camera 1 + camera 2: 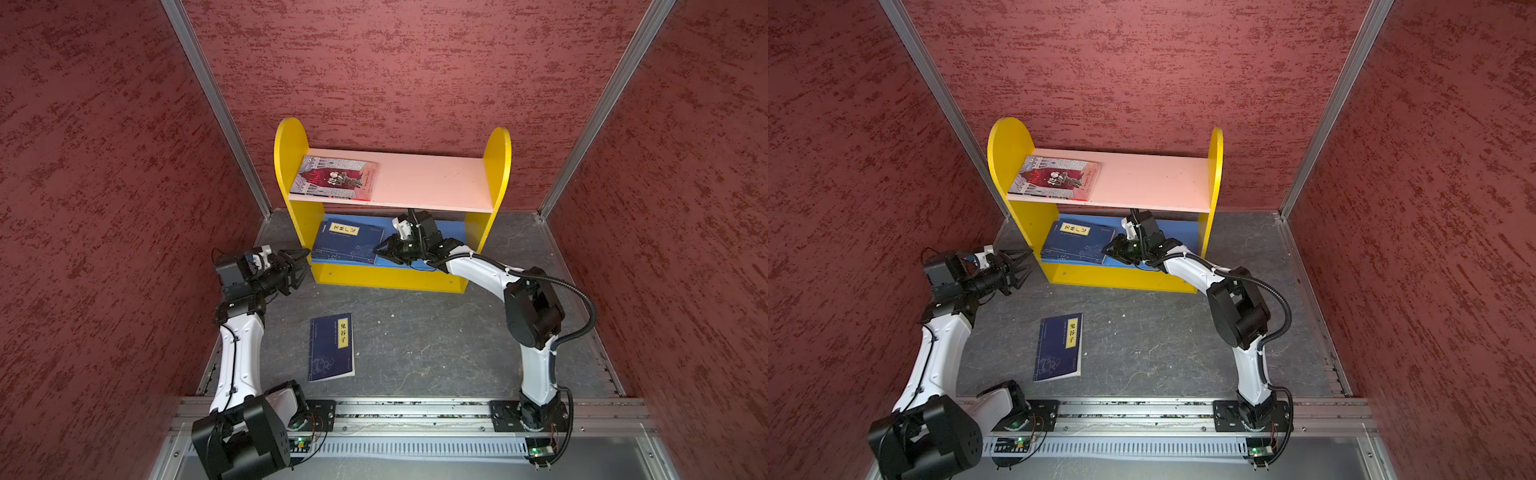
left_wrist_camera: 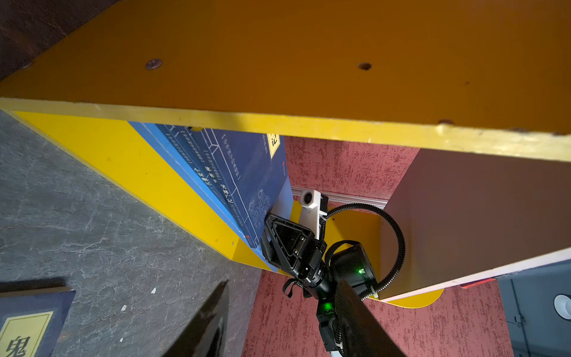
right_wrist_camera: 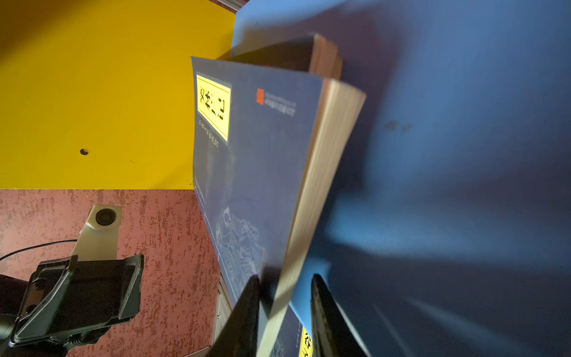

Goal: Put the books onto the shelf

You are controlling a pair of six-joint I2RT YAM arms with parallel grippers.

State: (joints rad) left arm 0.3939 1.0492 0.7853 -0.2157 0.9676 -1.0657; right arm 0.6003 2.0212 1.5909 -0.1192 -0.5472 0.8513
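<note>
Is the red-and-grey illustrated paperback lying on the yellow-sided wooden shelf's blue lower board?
No, the red-and-grey illustrated paperback lies flat on the pale pink upper board.

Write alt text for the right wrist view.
Two black fingers of the right end effector straddle the page edge of the top navy book, its yellow title label showing, on a stack lying on the blue shelf board. A yellow side panel and the red wall are also in view.

The grey worktop (image 1: 415, 345) carries the shelf (image 1: 291, 166) and 1 navy book (image 1: 331, 349) lying flat. The pink upper board (image 1: 436, 183) holds 1 red-and-grey book (image 1: 334, 178); the blue lower board (image 1: 451, 228) holds a stack of seemingly 3 navy books (image 1: 349, 245).
</note>
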